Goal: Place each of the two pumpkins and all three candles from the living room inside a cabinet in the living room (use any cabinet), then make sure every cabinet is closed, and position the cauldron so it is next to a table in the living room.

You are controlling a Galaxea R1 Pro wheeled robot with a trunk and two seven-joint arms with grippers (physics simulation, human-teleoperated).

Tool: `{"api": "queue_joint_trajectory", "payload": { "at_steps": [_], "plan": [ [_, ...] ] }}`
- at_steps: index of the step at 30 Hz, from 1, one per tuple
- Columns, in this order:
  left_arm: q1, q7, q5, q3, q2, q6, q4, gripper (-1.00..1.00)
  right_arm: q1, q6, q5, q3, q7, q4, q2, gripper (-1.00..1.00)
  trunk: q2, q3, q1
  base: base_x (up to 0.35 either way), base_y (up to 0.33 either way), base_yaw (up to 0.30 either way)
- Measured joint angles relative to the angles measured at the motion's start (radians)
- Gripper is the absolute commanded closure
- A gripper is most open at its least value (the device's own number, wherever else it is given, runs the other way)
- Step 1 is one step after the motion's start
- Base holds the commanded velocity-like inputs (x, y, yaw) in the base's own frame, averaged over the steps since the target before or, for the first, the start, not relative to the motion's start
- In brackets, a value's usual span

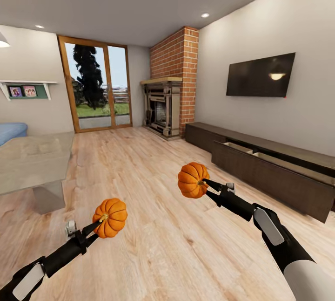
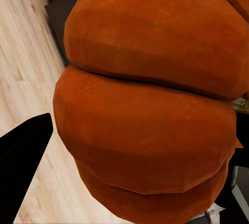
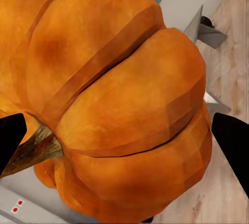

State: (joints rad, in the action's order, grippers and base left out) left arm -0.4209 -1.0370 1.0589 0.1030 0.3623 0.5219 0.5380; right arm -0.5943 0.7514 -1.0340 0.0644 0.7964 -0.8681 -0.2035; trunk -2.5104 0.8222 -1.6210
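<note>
In the head view both arms reach forward and upward from the lower corners of the frame. The left arm rises from the lower left corner, and the left hand [image 1: 98,223] is closed on a pumpkin [image 1: 110,217] at the lower left of centre, gripping it at the stem side. The right arm comes from the lower right corner, and the right hand [image 1: 208,183] is closed on the second pumpkin [image 1: 192,180] near the middle of the frame, a little higher than the first. Both pumpkins hang in the air above the wooden floor [image 1: 153,236], well apart from each other.

In the left wrist view the pumpkin [image 2: 145,104] is very close to the camera, with one dark finger [image 2: 23,167] beside it. In the right wrist view the pumpkin [image 3: 114,99] sits between the two dark fingers [image 3: 233,141], and its stem [image 3: 33,151] is near one of them.

The cabinet [image 1: 270,166] runs along the right wall under a television [image 1: 260,75]; one drawer front stands pulled out, showing pale wood inside. The glass table [image 1: 32,161] is at the left edge. Between them the floor is wide and free up to the brick fireplace [image 1: 170,100] and the glass door [image 1: 97,86].

I can read no writing.
</note>
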Motion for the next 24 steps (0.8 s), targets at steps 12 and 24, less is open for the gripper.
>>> {"api": "queue_joint_trajectory", "payload": {
  "at_steps": [12, 24],
  "plan": [
    [0.000, 0.002, -0.001, 0.001, 0.000, 0.000, 0.000, 1.00, 0.000, -0.003, -0.001, -0.009, 0.003, 0.003, -0.002, 1.00, 0.000, 0.004, 0.000, 0.331, -0.037, -0.196],
    [0.000, 0.002, -0.001, 0.001, -0.002, 0.000, 0.000, 1.00, 0.000, -0.002, 0.001, -0.010, 0.011, 0.038, 0.000, 1.00, 0.000, 0.004, 0.000, 0.342, 0.000, -0.086]
  ]
}}
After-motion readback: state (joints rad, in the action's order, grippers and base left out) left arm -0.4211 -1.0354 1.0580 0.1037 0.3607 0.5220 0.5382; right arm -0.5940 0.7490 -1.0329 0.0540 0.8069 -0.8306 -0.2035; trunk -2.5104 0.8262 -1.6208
